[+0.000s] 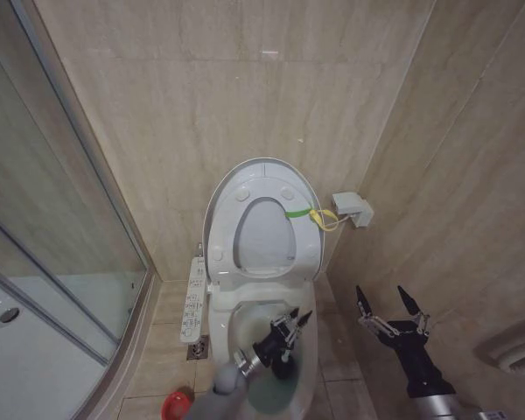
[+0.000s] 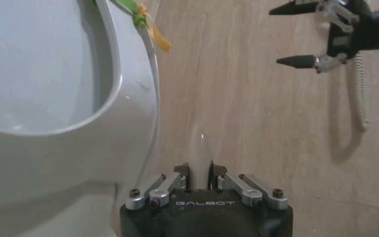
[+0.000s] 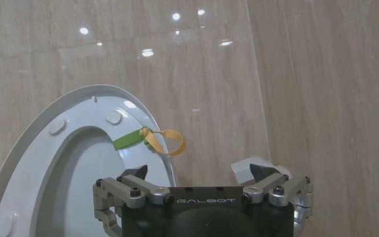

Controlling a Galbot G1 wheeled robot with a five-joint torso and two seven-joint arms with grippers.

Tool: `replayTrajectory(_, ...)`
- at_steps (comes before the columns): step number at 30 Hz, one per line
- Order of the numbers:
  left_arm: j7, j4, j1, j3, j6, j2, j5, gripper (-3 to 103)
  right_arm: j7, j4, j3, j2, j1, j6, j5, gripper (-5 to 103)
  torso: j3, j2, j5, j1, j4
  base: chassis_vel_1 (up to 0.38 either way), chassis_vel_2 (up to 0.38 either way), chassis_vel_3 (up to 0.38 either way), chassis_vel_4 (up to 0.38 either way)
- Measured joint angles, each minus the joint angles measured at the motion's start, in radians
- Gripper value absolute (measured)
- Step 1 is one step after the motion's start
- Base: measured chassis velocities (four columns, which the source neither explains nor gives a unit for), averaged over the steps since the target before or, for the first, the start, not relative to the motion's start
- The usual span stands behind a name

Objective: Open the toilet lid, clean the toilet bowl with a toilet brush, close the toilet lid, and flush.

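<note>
I'm seeing the toilet lid [image 1: 261,219] standing upright against the wall tiles, its green-and-yellow band [image 1: 313,214] hanging at the right edge. My left gripper [image 1: 293,322] is hovering over the toilet bowl [image 1: 236,328] with its jaws nearly together, and they're clamping the toilet brush handle. My right gripper [image 1: 389,306] is waiting beside the bowl, jaws wide apart

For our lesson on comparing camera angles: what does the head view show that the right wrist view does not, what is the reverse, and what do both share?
Head view alone: the toilet bowl, the left gripper shut on the brush handle above it, the red holder and the shower glass. Right wrist view alone: the right gripper's mounting block up close. Both share the raised toilet lid with its green-and-yellow band, the open right gripper and the tiled wall.
</note>
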Motion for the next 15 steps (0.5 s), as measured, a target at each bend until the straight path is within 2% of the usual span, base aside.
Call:
replayTrajectory(4,0.014,-0.007,0.014,-0.003,0.0,0.02,0.002,21,0.0,0.0,0.0,0.0,0.0,0.0,0.0,100,0.0,0.0,-0.0001,0.0,0.0001,0.0,0.0,0.0,0.0)
replayTrajectory(8,0.027,-0.038,0.022,-0.003,-0.001,0.089,-0.004,21,0.0,0.0,0.0,0.0,0.0,0.0,0.0,100,0.0,0.0,0.0002,0.0,0.0003,0.0,0.0,0.0,0.0)
replayTrajectory(9,0.027,-0.038,0.022,-0.003,-0.001,0.089,-0.004,21,0.0,0.0,0.0,0.0,0.0,0.0,0.0,100,0.0,0.0,0.0002,0.0,0.0003,0.0,0.0,0.0,0.0)
replayTrajectory(15,0.026,-0.096,0.01,-0.01,0.0,0.138,-0.056,21,0.0,0.0,0.0,0.0,0.0,0.0,0.0,100,0.0,0.0,-0.0001,0.0,0.0001,0.0,0.0,0.0,0.0)
